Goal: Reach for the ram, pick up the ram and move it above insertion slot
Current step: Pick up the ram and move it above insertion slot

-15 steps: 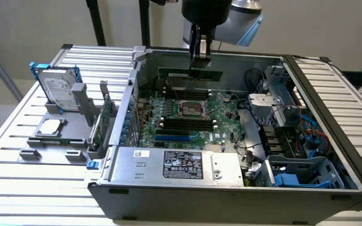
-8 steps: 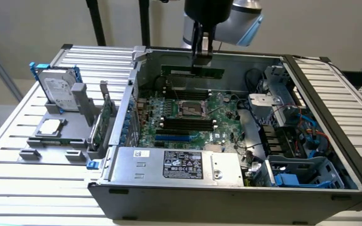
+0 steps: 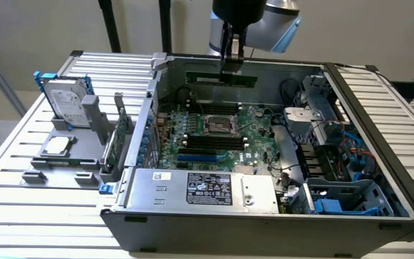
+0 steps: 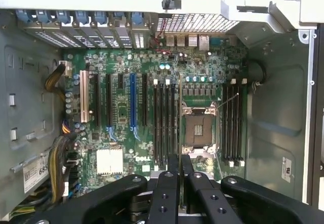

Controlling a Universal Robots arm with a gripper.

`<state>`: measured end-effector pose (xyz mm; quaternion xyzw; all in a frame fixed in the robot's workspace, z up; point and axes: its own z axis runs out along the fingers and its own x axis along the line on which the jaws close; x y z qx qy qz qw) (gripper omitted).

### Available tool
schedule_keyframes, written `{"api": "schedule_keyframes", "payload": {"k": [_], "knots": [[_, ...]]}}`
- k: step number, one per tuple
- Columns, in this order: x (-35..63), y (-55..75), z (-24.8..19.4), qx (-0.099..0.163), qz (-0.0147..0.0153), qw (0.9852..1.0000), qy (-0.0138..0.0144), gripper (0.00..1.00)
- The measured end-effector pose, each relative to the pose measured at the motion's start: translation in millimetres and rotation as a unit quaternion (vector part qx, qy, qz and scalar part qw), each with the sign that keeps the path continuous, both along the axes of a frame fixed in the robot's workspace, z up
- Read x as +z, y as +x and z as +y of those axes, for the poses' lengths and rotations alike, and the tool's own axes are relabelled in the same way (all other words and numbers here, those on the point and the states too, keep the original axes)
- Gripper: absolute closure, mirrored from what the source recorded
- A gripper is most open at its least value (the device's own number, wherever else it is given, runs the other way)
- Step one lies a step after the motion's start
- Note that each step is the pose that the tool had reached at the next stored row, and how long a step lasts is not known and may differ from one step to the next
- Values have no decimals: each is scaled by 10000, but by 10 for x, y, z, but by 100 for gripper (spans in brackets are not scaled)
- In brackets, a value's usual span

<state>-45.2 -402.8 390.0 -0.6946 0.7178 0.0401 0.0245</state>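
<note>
A robotics lab or test workshop is indicated. An opened computer case [image 3: 264,162] is laid on a slatted aluminium table [image 3: 20,162], with its motherboard [image 4: 152,107] exposed, and a hard drive [image 3: 69,100] and an expansion card [image 3: 124,135] are stood in grey holders [image 3: 63,162] beside it. A robot arm [image 3: 254,21] is mounted above, before a plain wall [image 3: 41,27].

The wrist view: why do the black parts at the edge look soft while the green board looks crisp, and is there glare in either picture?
Wrist view: the end effector sits close to the lens, so it looks soft; the motherboard is evenly lit and crisp. Exterior view: mild sheen on the table; the case interior is shadowed, and the ram reads dim.
</note>
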Motion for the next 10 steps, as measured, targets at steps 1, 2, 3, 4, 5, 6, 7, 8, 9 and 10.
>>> {"api": "schedule_keyframes", "payload": {"k": [1,2,3,4,5,6,7,8,9,10], "knots": [[0,0,1,-4,0,10000,0,87],[0,0,1,-5,0,10000,0,87],[0,0,1,-6,0,10000,0,87],[0,0,2,-6,0,10000,1,87],[0,0,2,-6,0,10000,1,87],[0,0,2,-6,0,10000,1,87],[0,0,2,-7,0,10000,1,87],[0,0,2,-6,0,10000,1,87],[0,0,2,-6,0,10000,1,87],[0,0,2,-6,0,10000,1,87]]}}
